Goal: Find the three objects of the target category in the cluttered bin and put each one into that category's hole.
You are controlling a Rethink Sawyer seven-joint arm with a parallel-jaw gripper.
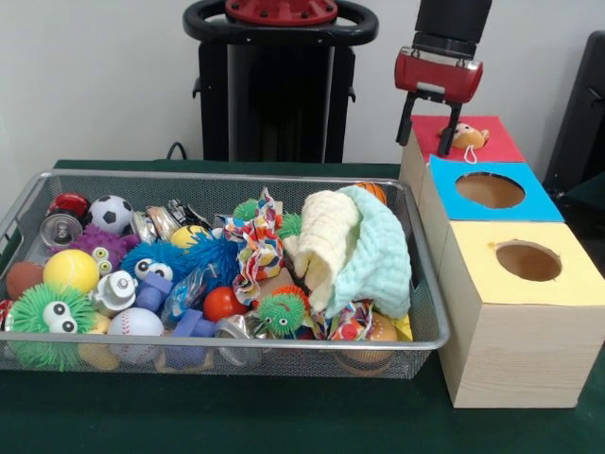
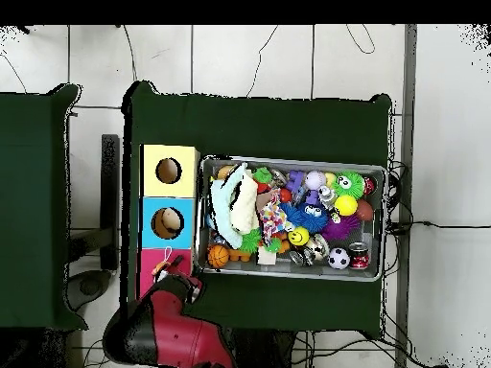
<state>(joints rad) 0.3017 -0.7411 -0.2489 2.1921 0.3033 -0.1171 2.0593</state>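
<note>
My red and black gripper hangs open over the near-left corner of the red box top, with nothing between its fingers. Just right of the fingers a small tan plush toy with a white loop rests on the red top; whether it sits in a hole there I cannot tell. The wire mesh bin to the left holds several toys: a soccer ball, a yellow ball, fuzzy green and blue creatures with eyes, metal cans. Overhead, the gripper is over the edge of the red box.
A wooden box row stands right of the bin: a blue top with a round hole, and a yellow top with a round hole. Cream and mint cloths cover the bin's right end. Green cloth covers the table.
</note>
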